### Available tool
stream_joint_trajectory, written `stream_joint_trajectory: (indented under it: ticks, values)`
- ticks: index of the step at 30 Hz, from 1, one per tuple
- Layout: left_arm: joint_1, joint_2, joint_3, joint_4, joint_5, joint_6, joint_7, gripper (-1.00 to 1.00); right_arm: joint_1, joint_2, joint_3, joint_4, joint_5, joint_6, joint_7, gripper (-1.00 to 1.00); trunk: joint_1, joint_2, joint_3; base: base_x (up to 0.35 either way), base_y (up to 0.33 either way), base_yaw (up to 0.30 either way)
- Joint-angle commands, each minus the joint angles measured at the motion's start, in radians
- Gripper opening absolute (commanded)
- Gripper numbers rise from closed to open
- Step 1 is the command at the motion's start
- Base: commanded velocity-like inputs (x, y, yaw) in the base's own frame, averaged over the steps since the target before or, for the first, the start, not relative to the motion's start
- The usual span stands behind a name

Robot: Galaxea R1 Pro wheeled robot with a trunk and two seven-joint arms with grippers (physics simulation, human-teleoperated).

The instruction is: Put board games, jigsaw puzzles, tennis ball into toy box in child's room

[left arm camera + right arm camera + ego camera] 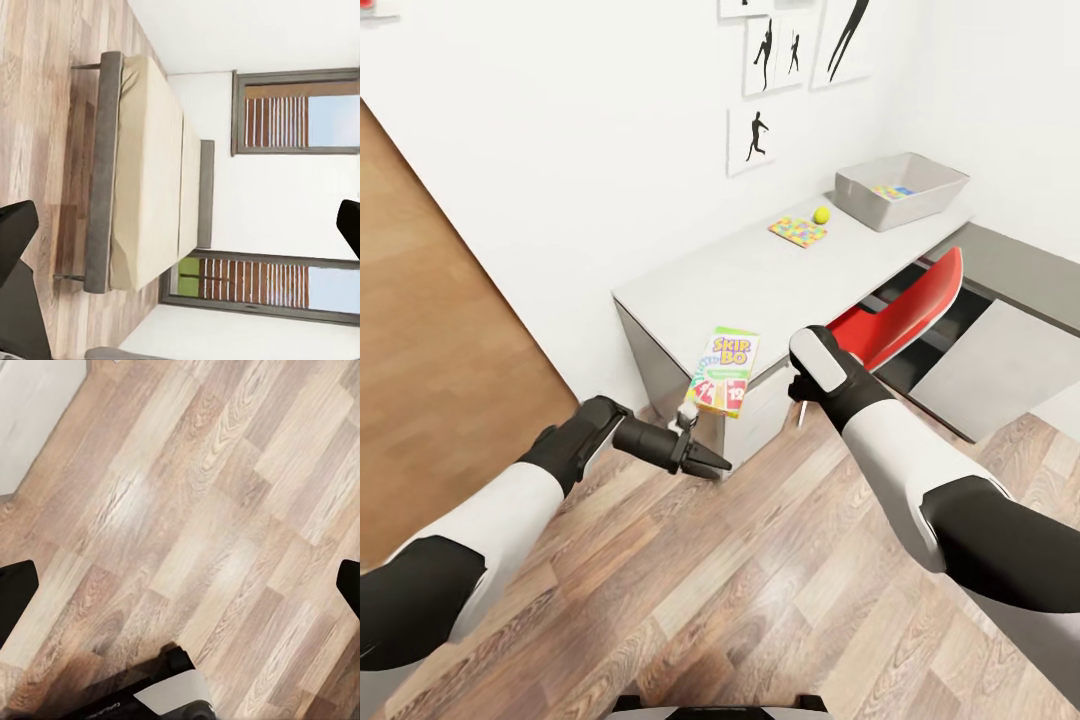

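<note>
Two arms reach forward over the wood-plank floor (760,600) in the head view. Farthest left stands a brown wooden panel (420,330) against the white wall. The left gripper (705,462) hangs low before the near corner of the tabletop (740,280); in its wrist view its fingers (15,236) stand wide apart with nothing between them, looking toward the bed (142,172) and two shuttered windows (277,120). Just above that gripper in the head view shows the SKIP-BO board game (722,372), tilted up on end at the tabletop's near corner; whether it rests on the edge or is apart from it cannot be told. Next comes the right gripper (180,585), pointing down at the floor, its fingers (15,592) spread wide and empty. Behind the right wrist a red chair (900,315) is tucked at the tabletop's side. Farther back on the tabletop lies a jigsaw puzzle (797,231), with the tennis ball (821,214) just beside it. At the far right end sits the toy box (860,190), with another multicoloured puzzle (890,190) inside it. Black silhouette pictures (752,138) hang on the wall above.
</note>
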Motion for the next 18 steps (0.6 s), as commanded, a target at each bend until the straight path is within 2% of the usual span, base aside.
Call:
stream_joint_trajectory:
  ticks: [1,6,18]
  values:
    - [0.005,0.001,-0.006,-0.001,0.005,0.011,-0.003,1.0,-0.001,-0.001,0.006,-0.001,-0.01,0.007,-0.009,1.0,0.001,-0.002,-0.002,0.007,0.0,0.0]
    - [0.031,0.002,-0.006,-0.002,0.007,0.011,-0.003,1.0,0.001,-0.001,0.008,-0.003,-0.009,0.003,-0.009,1.0,0.001,-0.002,0.001,0.002,0.0,0.0]
    - [0.031,0.003,-0.006,-0.003,0.008,0.006,-0.003,1.0,0.002,0.0,0.01,-0.004,-0.009,0.0,-0.01,1.0,0.001,-0.002,0.02,-0.037,0.0,0.0]
